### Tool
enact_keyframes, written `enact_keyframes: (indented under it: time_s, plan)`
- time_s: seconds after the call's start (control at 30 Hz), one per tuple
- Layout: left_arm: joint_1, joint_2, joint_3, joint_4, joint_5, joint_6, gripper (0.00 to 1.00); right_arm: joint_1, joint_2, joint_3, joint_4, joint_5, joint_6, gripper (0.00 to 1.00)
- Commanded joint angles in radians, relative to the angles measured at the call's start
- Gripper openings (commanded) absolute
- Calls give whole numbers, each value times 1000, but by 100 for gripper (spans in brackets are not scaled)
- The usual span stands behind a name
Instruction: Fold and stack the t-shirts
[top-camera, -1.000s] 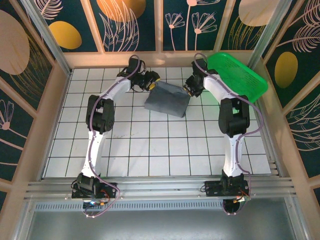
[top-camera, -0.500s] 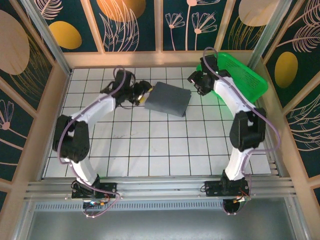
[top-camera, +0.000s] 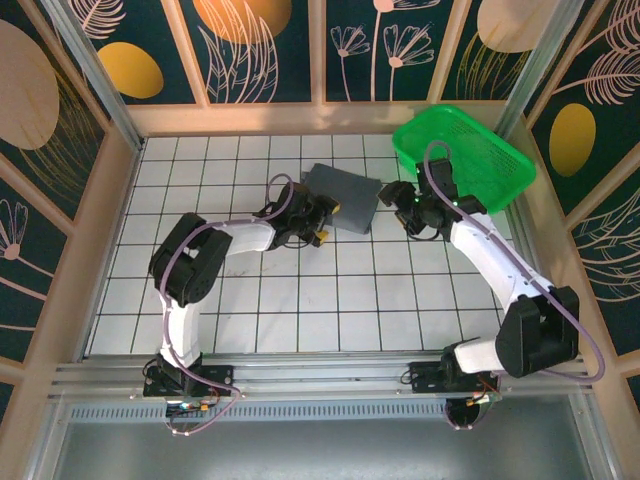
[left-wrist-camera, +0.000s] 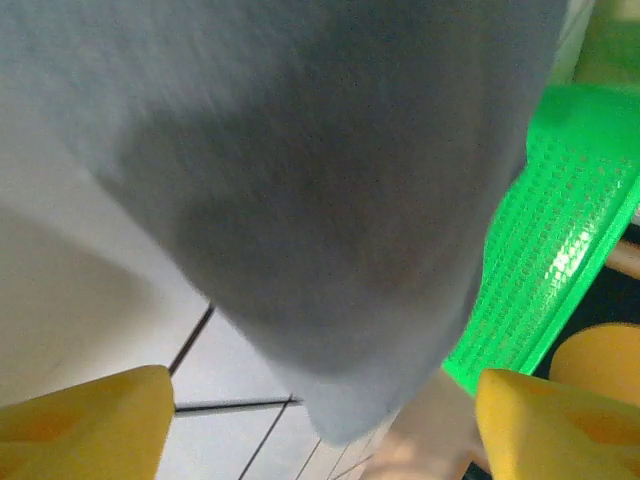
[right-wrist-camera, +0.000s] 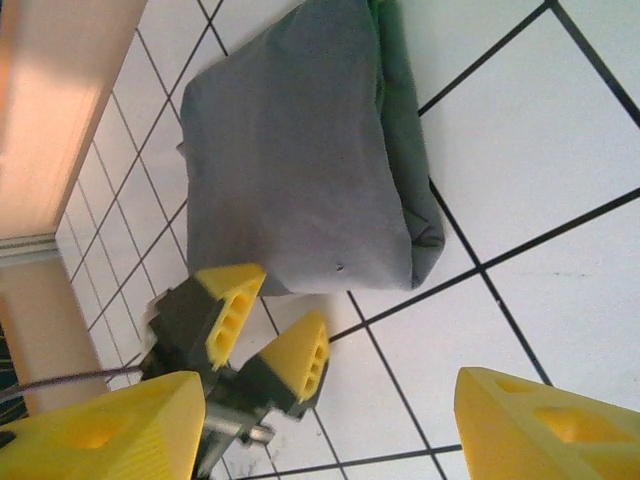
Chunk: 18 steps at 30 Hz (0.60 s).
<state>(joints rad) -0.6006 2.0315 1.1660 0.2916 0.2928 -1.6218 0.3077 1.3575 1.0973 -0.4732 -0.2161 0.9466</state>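
- You have one folded t-shirt (top-camera: 342, 196) flat on the white tiled table (top-camera: 300, 300), in the far middle of the work area.
- From the top view it lies as a tilted rectangle, its right corner just beside the near-left corner of the green mesh basket (top-camera: 478, 160).
- From the right wrist view, the t-shirt (right-wrist-camera: 290, 150) lies in layers, with a rounded folded edge along the side nearest that camera's right.
- Your left gripper (top-camera: 324, 222) sits low at the shirt's near-left edge, the forearm lying almost level across the tiles.
- From the right wrist view, the left gripper (right-wrist-camera: 288, 296) has its yellow fingers (right-wrist-camera: 232, 305) parted and pointed at the shirt's edge, with nothing between them. Whether a tip touches the cloth cannot be told.
- The left wrist view is blurred: grey cloth (left-wrist-camera: 300, 150) across the upper part, the basket (left-wrist-camera: 540, 250) to the right, and the left gripper (left-wrist-camera: 325, 410) spread wide.
- Your right gripper (top-camera: 402, 208) is held well above the tiles just right of the shirt and near the basket's front edge.
- In its own view the right gripper (right-wrist-camera: 325, 395) is spread wide, holding nothing, short of the shirt's near edge.
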Motion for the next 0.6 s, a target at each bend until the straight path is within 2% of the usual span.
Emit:
enact_keyframes:
  time_s: [0.0, 0.07, 0.1, 0.2, 0.23, 0.37, 0.57]
  plan:
    - [2, 68, 42, 87, -43, -96, 71, 4, -53, -10, 33, -29, 25, 67]
    - [1, 109, 59, 106, -54, -119, 60, 4, -60, -7, 29, -31, 29, 67]
    - [1, 128, 67, 127, -62, -132, 49, 4, -61, -2, 26, -32, 31, 67]
    - [7, 166, 93, 182, -89, -155, 5, 4, -60, 7, 21, -31, 32, 67]
    - [16, 175, 103, 185, -97, -160, 0, 5, -58, 11, 19, -31, 31, 67]
    - [92, 150, 87, 200, -114, -131, 0, 5, -55, 30, 6, -28, 14, 66]
    - [352, 56, 55, 133, -41, 102, 0, 5, -41, 42, 17, -55, -39, 66]
